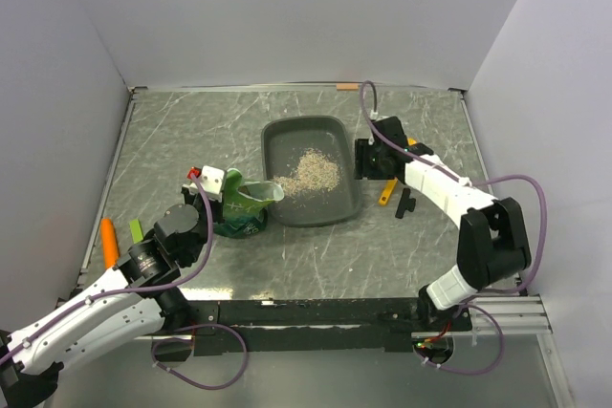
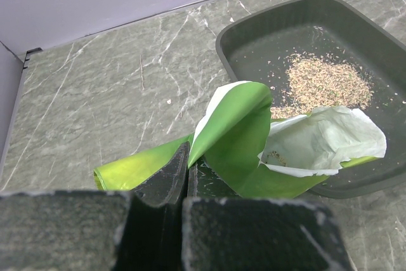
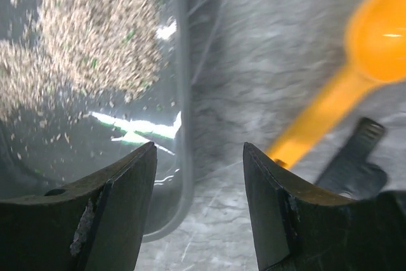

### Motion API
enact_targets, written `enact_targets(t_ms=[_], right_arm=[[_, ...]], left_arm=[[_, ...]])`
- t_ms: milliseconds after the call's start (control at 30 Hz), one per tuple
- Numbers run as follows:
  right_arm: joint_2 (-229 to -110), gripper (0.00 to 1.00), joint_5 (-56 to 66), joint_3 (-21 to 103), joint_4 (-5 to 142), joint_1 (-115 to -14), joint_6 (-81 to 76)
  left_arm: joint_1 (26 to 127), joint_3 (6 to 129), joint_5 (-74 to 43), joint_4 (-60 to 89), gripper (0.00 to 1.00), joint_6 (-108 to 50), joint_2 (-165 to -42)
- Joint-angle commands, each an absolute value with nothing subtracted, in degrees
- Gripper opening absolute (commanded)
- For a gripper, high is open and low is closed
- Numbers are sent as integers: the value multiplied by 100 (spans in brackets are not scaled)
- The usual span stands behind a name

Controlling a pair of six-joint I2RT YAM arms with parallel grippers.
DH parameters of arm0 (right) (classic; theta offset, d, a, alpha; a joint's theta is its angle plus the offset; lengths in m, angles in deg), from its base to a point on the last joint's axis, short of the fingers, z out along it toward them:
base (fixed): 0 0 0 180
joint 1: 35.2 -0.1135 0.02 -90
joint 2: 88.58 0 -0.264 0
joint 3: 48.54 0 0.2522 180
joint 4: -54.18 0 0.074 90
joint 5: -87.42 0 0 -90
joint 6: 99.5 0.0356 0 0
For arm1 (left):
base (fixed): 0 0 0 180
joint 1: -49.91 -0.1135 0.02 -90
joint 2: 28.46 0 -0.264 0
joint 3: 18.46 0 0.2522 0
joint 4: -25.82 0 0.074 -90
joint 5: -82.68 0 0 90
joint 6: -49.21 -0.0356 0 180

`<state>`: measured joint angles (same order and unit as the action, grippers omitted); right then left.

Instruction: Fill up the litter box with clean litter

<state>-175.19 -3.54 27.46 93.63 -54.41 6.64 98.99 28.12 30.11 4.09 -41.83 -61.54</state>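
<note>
Marbled tabletop; green bag over litter box rim, orange scoop beside.

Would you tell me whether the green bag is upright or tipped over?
Upright: the green bag only leans at the top, its open mouth hanging over the litter box rim.

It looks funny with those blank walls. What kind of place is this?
Probably a robot test booth, not a home: plain pale walls box in a marbled table, and two cabled robot arms are bolted at its edge.
</note>
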Motion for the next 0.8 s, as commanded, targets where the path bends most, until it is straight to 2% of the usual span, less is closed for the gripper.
enact_targets(t_ms=[0,200,300,500,700,767], right_arm=[[-17892,64,-22,3105,9404,-5559,535],[-18525,61,-117,3430,9474,-5753,675],[-18736,55,-144,3527,9457,-5753,790],[-19150,33,-371,3878,9598,-5753,798],[-19361,3,-425,4063,9606,-5665,895],[-19379,0,-425,4046,9580,-5604,1009]], left_arm=[[9852,2914,3328,327,1,-4193,-6115],[9852,2914,3364,300,1,-4185,-6142],[9852,2896,3390,318,1,-4193,-6133],[9852,2896,3416,327,1,-4220,-6186],[9843,2879,3443,336,1,-4237,-6212],[9843,2879,3434,336,1,-4246,-6221]])
